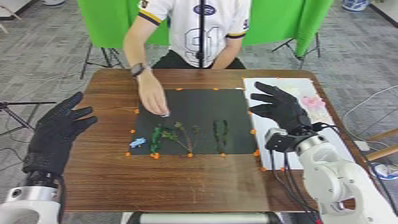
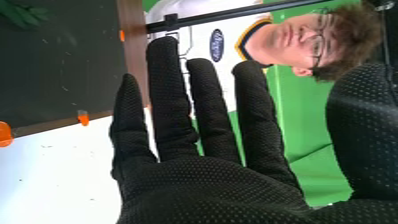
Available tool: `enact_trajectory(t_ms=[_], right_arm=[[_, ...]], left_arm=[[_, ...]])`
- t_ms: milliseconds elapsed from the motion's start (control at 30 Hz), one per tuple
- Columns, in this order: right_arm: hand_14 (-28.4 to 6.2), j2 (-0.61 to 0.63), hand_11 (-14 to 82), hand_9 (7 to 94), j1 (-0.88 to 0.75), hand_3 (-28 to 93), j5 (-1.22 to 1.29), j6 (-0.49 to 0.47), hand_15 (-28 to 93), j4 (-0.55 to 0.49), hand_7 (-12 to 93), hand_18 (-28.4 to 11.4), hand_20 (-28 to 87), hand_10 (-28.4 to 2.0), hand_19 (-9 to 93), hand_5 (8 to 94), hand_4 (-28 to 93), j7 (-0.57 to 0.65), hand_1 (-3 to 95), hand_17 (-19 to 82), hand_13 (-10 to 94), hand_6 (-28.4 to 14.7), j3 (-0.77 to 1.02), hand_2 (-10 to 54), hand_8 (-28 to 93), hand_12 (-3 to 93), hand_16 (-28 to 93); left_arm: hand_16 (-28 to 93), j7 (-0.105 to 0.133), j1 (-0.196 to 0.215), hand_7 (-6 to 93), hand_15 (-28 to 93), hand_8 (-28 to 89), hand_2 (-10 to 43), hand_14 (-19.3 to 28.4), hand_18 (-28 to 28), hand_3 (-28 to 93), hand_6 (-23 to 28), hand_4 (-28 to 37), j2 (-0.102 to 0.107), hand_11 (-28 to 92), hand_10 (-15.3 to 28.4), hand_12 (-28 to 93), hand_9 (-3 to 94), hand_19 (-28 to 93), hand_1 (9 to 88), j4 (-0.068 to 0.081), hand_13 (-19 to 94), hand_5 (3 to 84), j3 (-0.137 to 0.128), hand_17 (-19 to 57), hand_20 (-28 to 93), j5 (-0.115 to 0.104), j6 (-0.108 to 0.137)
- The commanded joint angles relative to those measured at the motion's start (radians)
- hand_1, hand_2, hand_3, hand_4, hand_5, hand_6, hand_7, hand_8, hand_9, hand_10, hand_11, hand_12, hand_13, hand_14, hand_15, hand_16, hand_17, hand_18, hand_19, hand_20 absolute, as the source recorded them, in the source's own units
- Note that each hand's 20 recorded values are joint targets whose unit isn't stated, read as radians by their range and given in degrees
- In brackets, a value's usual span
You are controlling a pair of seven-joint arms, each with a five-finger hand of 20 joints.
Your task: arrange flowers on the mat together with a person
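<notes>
- table (image 1: 178, 187): brown wood, smooth, with a low sheen
- mat (image 1: 202, 105): black, matt and even
- left hand (image 1: 51, 137) and right hand (image 1: 282, 107): black fabric gloves – matt, finely dotted (clearest in the right wrist view)
- sheet (image 2: 53, 172): white and smooth – paper or plastic, I cannot tell
- right arm (image 1: 340, 176): smooth white shell, slightly glossy
- backdrop (image 1: 293, 22): green cloth, softly folded
- person's shirt (image 1: 185, 30): white cloth

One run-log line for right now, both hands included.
Person's hand: over mat's left side; green stems: on mat; blue flower: mat's lower-left corner; left hand: open, left of mat; right hand: open, above white sheet
</notes>
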Motion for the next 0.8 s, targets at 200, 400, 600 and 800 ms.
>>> enact_trajectory(t_ms=[200, 400, 600, 800], right_arm=[[-17.3, 0.004, 14.7, 45.9, -0.011, 73, -0.01, 0.014, 55, -0.003, 16, -20.6, 20, -13.5, 51, 44.3, -27, -0.006, 22.9, 5, 40, 2.1, 0.001, 2.3, -13, 14.2, 9], [-17.3, 0.003, 14.7, 46.0, -0.011, 73, -0.013, 0.014, 55, -0.003, 16, -20.5, 20, -13.5, 51, 44.3, -27, -0.007, 23.1, 5, 40, 2.1, 0.0, 2.3, -13, 14.2, 9], [-17.4, 0.002, 14.8, 46.1, -0.014, 73, -0.017, 0.008, 55, -0.005, 16, -20.5, 20, -13.5, 51, 44.4, -27, -0.005, 23.0, 5, 40, 2.1, 0.005, 2.3, -13, 14.2, 9], [-17.5, 0.037, 14.7, 45.8, -0.004, 73, -0.094, 0.051, 55, -0.015, 17, -21.6, 21, -13.5, 53, 44.3, -27, -0.006, 23.4, 7, 40, 2.1, 0.004, 2.1, -13, 14.1, 9]], left_arm=[[-13, 0.0, 0.021, 16.8, 63, -12, 5.1, 25.2, 22.5, 80, 7.0, -27.4, -0.005, 34, 19.0, 10, 30.6, 55, 24.1, -0.007, 22, 32.9, 0.0, -8.1, 11, -0.007, 0.014], [-13, 0.001, 0.022, 17.0, 63, -12, 5.1, 25.2, 22.4, 80, 7.0, -27.5, -0.005, 34, 19.0, 10, 30.7, 55, 24.1, -0.007, 22, 33.0, -0.002, -8.1, 11, -0.01, 0.013], [-13, 0.005, 0.026, 17.0, 63, -12, 5.1, 25.3, 22.4, 81, 7.0, -27.5, -0.006, 35, 19.1, 10, 30.9, 55, 24.1, -0.009, 22, 33.0, 0.002, -8.1, 11, -0.009, 0.016], [-13, 0.024, 0.035, 17.1, 63, -12, 5.2, 25.4, 22.4, 80, 7.0, -27.5, 0.006, 35, 19.2, 9, 30.9, 55, 24.1, -0.011, 22, 33.0, 0.006, -8.2, 11, -0.021, 0.025]])
